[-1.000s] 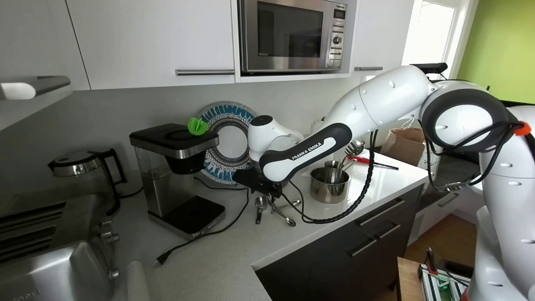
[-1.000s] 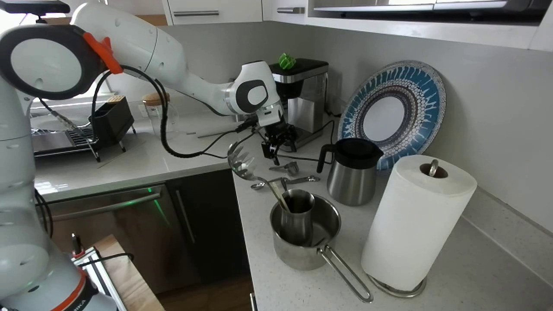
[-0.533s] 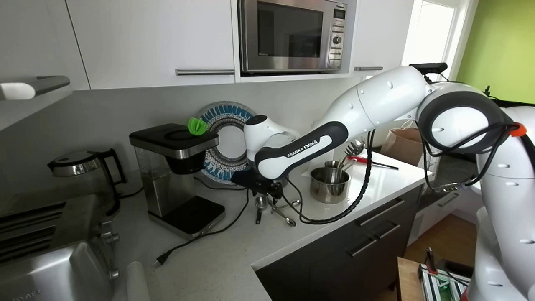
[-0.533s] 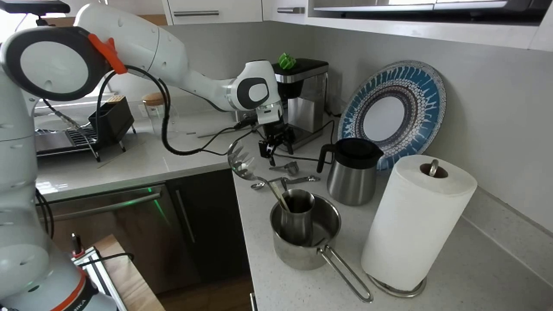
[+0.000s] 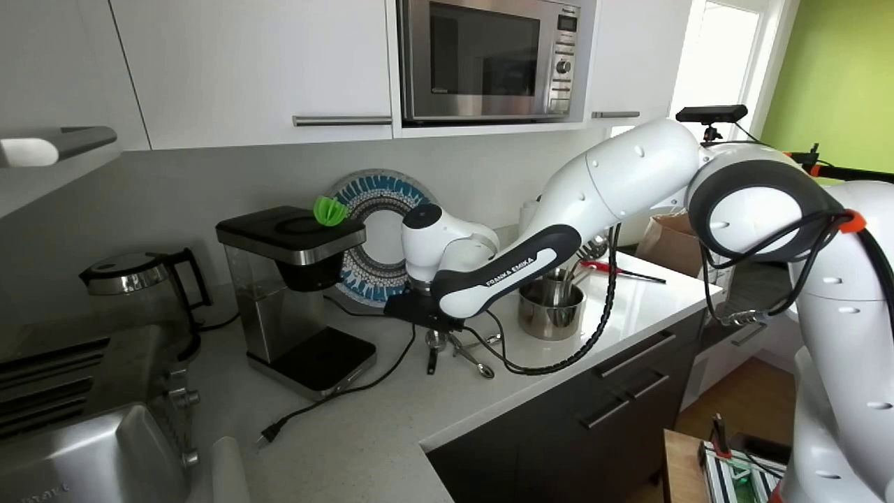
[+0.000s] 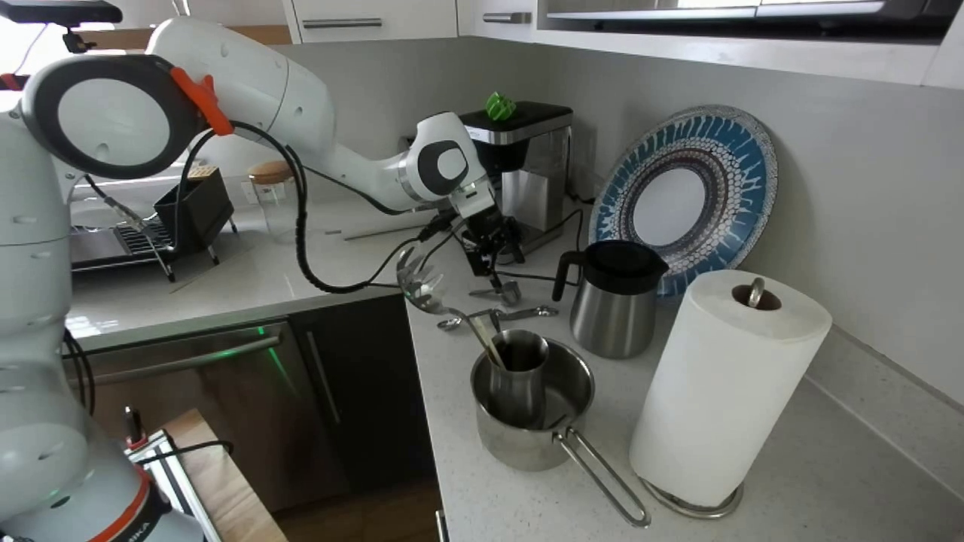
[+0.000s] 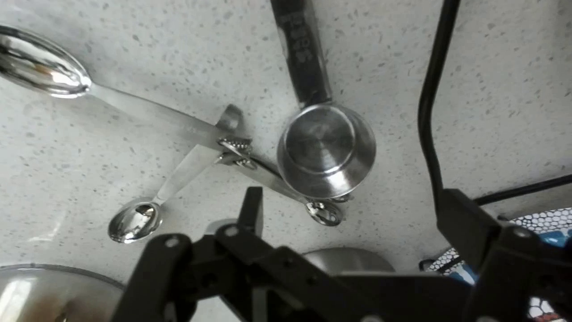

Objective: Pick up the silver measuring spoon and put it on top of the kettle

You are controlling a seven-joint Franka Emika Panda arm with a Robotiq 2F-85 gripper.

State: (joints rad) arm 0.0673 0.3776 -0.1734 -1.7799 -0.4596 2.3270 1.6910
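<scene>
Over the measuring spoons [image 7: 178, 125] the gripper [image 7: 351, 206] slants, jaws apart.

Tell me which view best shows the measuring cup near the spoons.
The wrist view: it shows the measuring cup close from above, bowl whole, though its handle runs out of frame. Both exterior views show it, but small.

"FRANKA EMIKA" on robot arm [image 5: 597, 185], blurred lettering on toaster [image 5: 91, 426], illegible marks on measuring-cup handle [image 7: 301, 51]

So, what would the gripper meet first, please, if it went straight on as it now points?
Most likely the metal measuring cup ahead of the open gripper; exact depth is hard to judge.
</scene>
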